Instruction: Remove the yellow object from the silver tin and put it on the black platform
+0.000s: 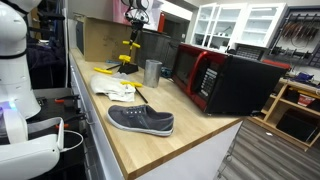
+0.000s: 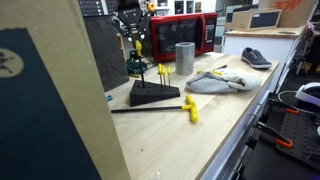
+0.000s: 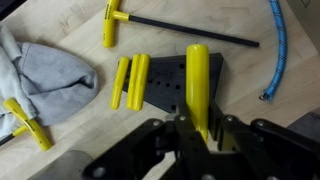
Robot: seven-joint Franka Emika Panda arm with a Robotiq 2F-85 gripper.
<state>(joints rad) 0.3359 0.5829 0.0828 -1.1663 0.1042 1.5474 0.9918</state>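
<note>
My gripper (image 3: pixel 200 130) is shut on the yellow object (image 3: pixel 197 80), a bright-yellow T-handle held crosswise, its black shaft pointing down from the jaws. It hangs over the black platform (image 3: pixel 168 90), which carries two more yellow pieces (image 3: pixel 130 80). In both exterior views the gripper (image 2: pixel 135 28) (image 1: pixel 136 18) holds the yellow object (image 2: pixel 137 45) a little above the platform (image 2: pixel 153 95) (image 1: pixel 127 67). The silver tin (image 2: pixel 185 57) (image 1: pixel 152 71) stands upright on the wooden table beside the platform. It is partly in the wrist view.
A yellow T-handle tool (image 3: pixel 112 22) with a long black shaft lies by the platform. A grey cloth (image 3: pixel 45 75) lies near platform and tin. A grey shoe (image 1: pixel 140 120), a black-and-red microwave (image 1: pixel 225 80) and a blue cable (image 3: pixel 275 40) are also here.
</note>
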